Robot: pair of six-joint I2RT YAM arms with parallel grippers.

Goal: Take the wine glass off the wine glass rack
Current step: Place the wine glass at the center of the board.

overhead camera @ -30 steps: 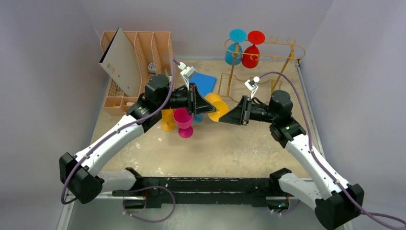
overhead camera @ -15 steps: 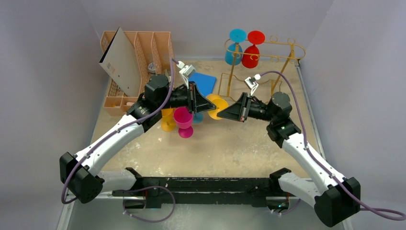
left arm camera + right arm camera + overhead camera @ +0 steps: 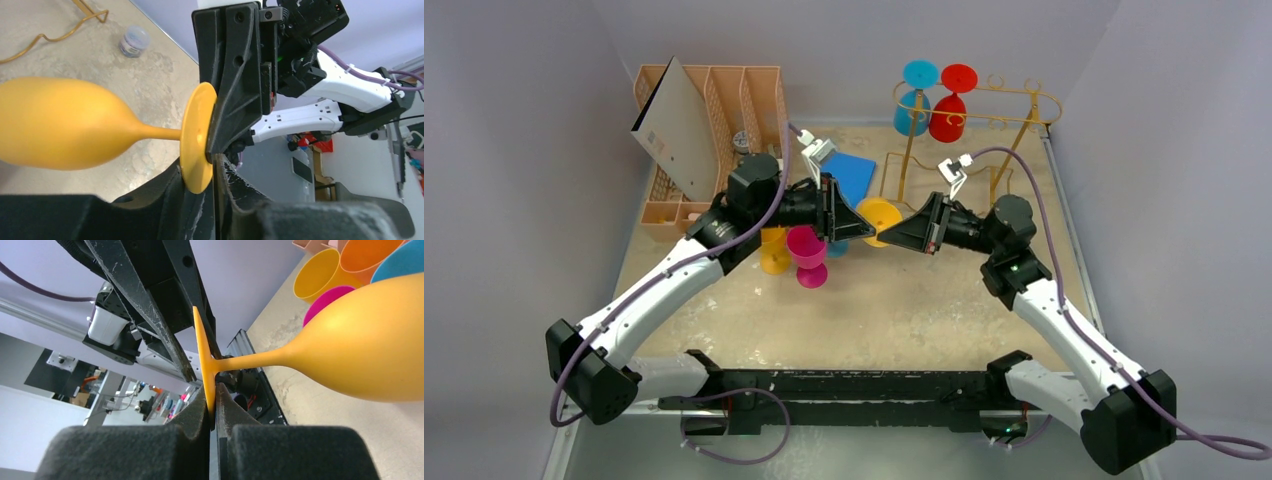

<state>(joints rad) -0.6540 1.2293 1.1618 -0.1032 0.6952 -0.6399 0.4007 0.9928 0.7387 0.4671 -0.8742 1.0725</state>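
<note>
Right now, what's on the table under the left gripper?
A pink glass stands upright with a yellow glass beside it, plus a blue sliver. The left gripper covers the rest, so the count there is unclear.

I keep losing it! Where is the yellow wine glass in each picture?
Top external: yellow wine glass near the picture's middle, at the right pincer's tip.
Left wrist: across the left half, bowl leftmost.
Right wrist: right half, bowl far right.
Shared landmark: the right pincer, touching the glass in all three.
</note>
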